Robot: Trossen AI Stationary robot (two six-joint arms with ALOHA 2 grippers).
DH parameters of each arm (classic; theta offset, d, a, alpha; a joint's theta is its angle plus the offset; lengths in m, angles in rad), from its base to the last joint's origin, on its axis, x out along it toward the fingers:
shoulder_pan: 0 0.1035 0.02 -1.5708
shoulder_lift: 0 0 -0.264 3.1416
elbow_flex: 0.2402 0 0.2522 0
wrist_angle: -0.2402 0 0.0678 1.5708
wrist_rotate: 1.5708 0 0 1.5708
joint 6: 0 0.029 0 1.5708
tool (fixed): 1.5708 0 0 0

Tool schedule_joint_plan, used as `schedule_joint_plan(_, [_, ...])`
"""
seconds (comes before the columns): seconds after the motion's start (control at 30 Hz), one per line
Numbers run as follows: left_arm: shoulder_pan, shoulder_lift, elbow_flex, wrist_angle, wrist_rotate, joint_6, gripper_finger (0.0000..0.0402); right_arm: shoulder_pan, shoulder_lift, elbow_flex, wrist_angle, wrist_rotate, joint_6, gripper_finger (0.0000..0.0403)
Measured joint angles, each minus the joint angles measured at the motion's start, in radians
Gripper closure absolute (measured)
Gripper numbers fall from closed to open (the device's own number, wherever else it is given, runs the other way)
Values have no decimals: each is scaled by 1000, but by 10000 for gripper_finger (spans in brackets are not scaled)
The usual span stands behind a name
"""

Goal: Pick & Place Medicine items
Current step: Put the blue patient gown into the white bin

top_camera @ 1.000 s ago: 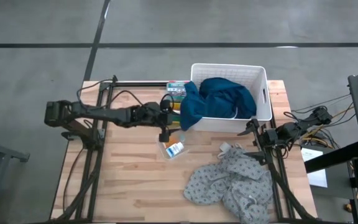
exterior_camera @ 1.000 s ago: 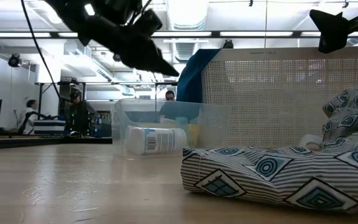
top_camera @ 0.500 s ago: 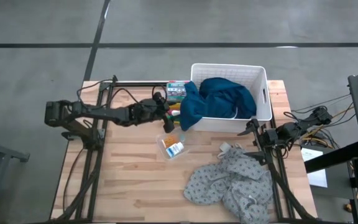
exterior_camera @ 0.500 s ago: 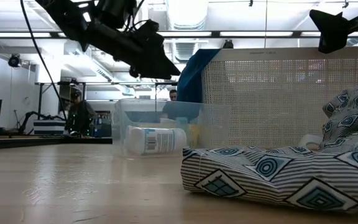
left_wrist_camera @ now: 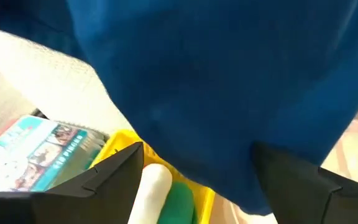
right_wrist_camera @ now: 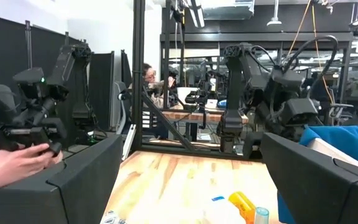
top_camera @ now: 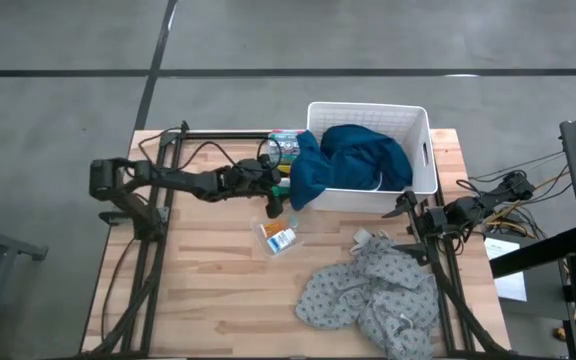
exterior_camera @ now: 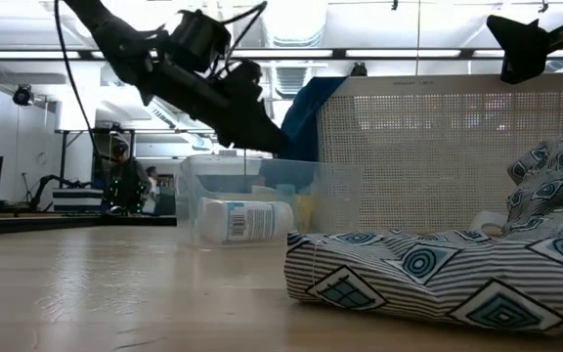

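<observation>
I see a table (top_camera: 198, 280) of pale, matt wood planks. The white basket (top_camera: 423, 170) looks like perforated plastic, with soft dark blue cloth (top_camera: 363, 150) inside. The grey patterned cloth (top_camera: 368, 295) lies crumpled. A clear plastic box (exterior_camera: 262, 200) holds a glossy white-and-blue bottle (exterior_camera: 242, 220).

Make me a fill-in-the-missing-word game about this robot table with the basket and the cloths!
1. The cloth hanging out of the white basket is dark ____.
2. The white-and-blue bottle lies inside a clear plastic ____.
3. The left gripper reaches toward the dark blue cloth, and the right gripper waits by the ____ edge of the table.

Missing words: blue; container; right
</observation>
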Motion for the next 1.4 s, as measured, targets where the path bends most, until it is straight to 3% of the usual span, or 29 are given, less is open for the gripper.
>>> schedule_joint_plan(0.27, [2, 39, 26, 16, 26, 26, 119, 1, 0, 0, -2, 0, 0, 23])
schedule_joint_plan(0.67, [2, 39, 25, 19, 28, 29, 283, 1, 0, 0, -2, 0, 0, 23])
schedule_joint_plan(1.13, [-4, 26, 25, 40, 48, 51, 389, 1, 0, 0, -2, 0, 0, 23])
schedule_joint_plan(1.4, [-4, -17, 25, 27, 54, 47, 396, 1, 0, 0, -3, 0, 0, 23])
